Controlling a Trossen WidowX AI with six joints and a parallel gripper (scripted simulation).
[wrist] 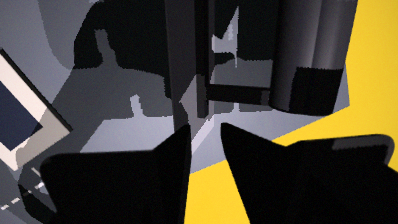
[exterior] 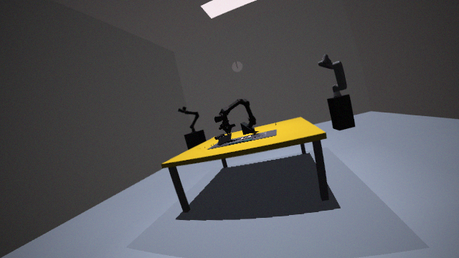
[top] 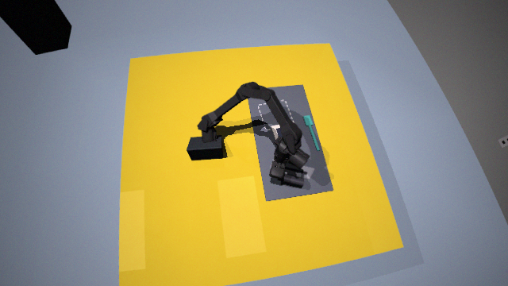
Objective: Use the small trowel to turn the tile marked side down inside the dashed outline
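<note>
The teal trowel (top: pixel 313 134) lies on the grey mat (top: pixel 274 194) (exterior: pixel 270 133) along its right side in the top view, blade at the back and handle toward the front, away from the gripper. The tile shows in the wrist view (wrist: pixel 56 136) at the left, flat on the mat, with a white border and a dark blue middle. The arm partly hides it in the top view. The dashed outline (top: pixel 259 106) (wrist: pixel 6 206) is behind the tile and partly under the arm. My gripper (wrist: pixel 205 130) is slightly open and empty, low over the mat's front part.
The mat lies on a yellow table (top: pixel 178 222) (exterior: pixel 297 130). The arm's black base (top: pixel 205 150) stands left of the mat. Dark hardware crosses the upper part of the wrist view. Two other arms on black pedestals (exterior: pixel 341 112) (exterior: pixel 195 139) stand beyond the table.
</note>
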